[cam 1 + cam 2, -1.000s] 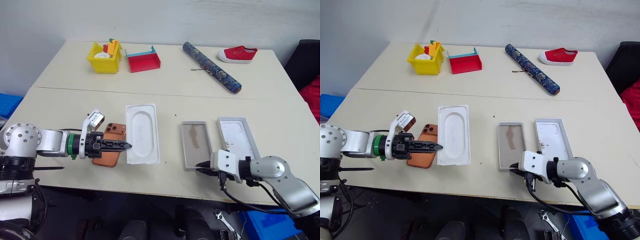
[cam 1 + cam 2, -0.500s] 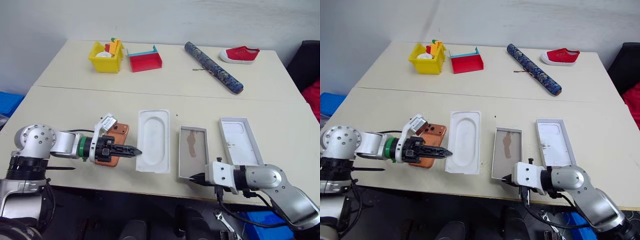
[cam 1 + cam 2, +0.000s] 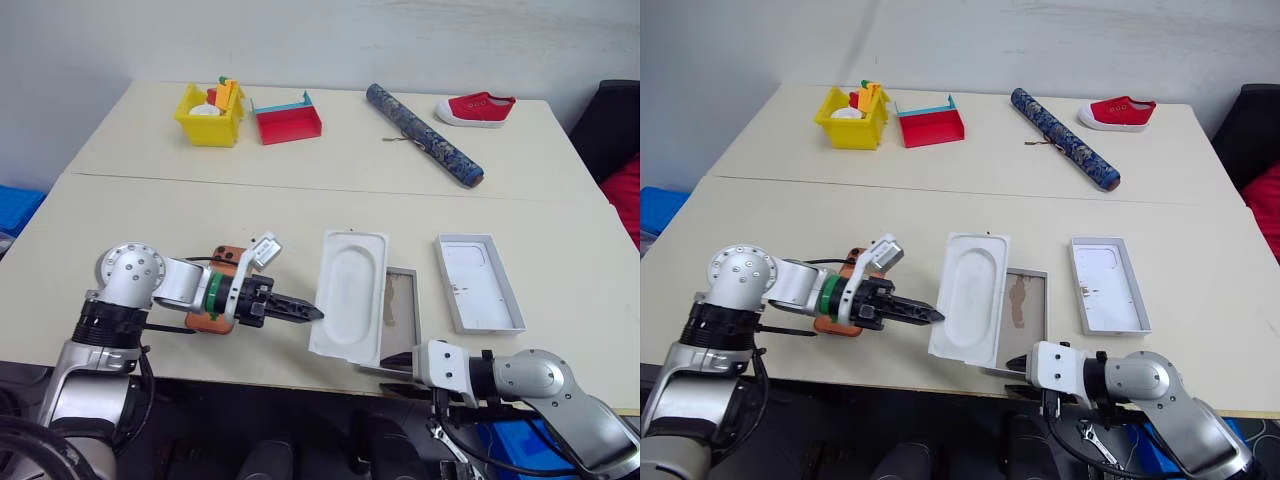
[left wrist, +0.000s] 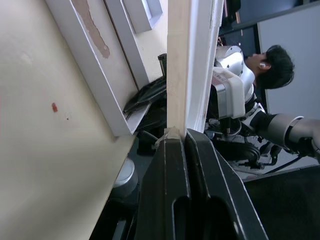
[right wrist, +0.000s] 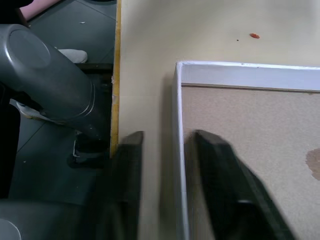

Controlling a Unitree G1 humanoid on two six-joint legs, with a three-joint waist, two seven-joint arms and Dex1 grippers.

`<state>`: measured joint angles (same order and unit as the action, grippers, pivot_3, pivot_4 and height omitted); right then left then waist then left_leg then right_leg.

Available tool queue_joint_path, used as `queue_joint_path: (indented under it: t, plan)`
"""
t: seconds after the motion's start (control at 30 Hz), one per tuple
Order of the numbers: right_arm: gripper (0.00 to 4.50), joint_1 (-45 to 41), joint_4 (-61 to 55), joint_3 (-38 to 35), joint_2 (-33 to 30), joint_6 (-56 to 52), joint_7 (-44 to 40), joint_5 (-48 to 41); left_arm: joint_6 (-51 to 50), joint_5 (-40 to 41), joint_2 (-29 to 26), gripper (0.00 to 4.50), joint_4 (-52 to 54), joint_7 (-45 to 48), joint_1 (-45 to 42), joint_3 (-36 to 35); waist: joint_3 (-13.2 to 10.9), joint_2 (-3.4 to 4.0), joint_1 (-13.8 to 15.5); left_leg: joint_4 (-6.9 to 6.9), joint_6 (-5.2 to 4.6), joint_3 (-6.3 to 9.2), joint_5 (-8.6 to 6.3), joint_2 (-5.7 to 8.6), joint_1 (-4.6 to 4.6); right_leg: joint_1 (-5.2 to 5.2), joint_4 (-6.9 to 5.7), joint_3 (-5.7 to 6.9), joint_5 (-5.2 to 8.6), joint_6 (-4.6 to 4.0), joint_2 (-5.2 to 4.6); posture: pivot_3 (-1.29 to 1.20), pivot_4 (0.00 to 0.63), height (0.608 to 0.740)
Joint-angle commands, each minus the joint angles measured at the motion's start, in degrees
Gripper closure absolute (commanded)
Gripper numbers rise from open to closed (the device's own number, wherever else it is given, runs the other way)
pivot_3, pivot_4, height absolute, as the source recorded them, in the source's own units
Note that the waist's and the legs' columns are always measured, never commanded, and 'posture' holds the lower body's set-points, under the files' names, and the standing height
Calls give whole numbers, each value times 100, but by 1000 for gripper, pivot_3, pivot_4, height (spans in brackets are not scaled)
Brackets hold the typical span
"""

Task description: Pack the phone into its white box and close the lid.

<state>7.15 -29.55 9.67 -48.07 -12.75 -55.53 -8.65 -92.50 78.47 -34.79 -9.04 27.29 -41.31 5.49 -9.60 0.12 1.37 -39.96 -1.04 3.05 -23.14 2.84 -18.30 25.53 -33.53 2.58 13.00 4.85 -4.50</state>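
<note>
The task is at an early stage, as I judge it: the phone (image 3: 222, 300) is not yet in the box (image 3: 405, 310), and the lid (image 3: 479, 282) lies open beside it.

In the left eye view, the phone lies on the table (image 3: 130, 215) in the lower left part of the frame, mostly hidden under the left gripper (image 3: 305, 313). Its camera lenses show just above the gripper, so its camera end points toward the top of the frame.

The box is at the lower centre, with its near end at the front edge of the table. Its long axis runs from the bottom of the frame toward the top. The white insert (image 3: 350, 295) partly covers its left side and lies with the same direction, a little tilted. The lid is to the right of the box, apart from it, also lengthwise from bottom to top, with its inside facing up.

The left gripper has its fingers pressed together, and their tip touches the left edge of the insert; the left wrist view shows this edge right at the tip. The right gripper (image 5: 162, 165) has its fingers partly apart, one on each side of the box wall, and I cannot tell if they squeeze it.

What is left, I think: set the insert into the box, put the phone in, put on the lid.
</note>
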Motion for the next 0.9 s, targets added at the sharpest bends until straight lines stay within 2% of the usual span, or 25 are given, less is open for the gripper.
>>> queue_joint_path:
  t: [0.03,0.07,0.17,0.2,0.33,0.43,0.57,0.9]
  plan:
    - [1583,488,-684,-608,-135,-209,27,-438,0,181,241,4500,-211,-324,-167,9,-1,-1,19,0,0,5,0,0,-4,0,1,5,0,0,0,0,150,740]
    - [1204,623,-845,-795,-150,-286,20,-593,0,204,310,4500,-259,-414,-176,12,-1,-1,27,0,0,6,0,0,-6,0,-2,6,0,0,1,0,150,740]
    - [213,1451,-1602,-2155,-136,-758,-127,-1644,0,187,640,4500,-410,-813,-180,86,-3,-1,30,-4,-1,10,1,3,-11,-1,-2,8,-2,3,-3,0,150,740]
    - [24,1672,-1766,-2549,-127,-878,-168,-1912,0,206,719,4500,-455,-910,-177,110,-3,-1,38,-4,-1,11,0,4,-11,-4,-3,8,-2,3,-4,0,150,740]
    - [24,2483,-2128,-4403,19,-1406,-255,-2948,0,118,1082,4500,-546,-1217,-185,252,-5,-12,30,-4,-1,13,0,2,-6,-11,2,9,-3,5,-2,0,150,740]
    - [24,2696,-2250,-5173,42,-1715,-113,-3440,0,-116,1332,4500,-653,-1435,-229,307,-8,-19,11,-3,-1,11,0,2,-3,-12,8,5,-3,5,-3,0,150,740]
    - [24,2764,-2385,-5464,58,-1934,154,-3719,0,-558,1719,4500,-903,-1646,-348,285,-9,-20,21,-2,0,9,0,1,-1,-11,4,1,-2,4,-2,0,150,740]
    - [24,2490,-2608,-5042,-69,-2227,736,-3754,0,-970,2182,4500,-1251,-2000,-400,-368,-11,-23,32,-1,0,8,0,2,-2,-9,6,2,-2,4,-3,0,150,740]
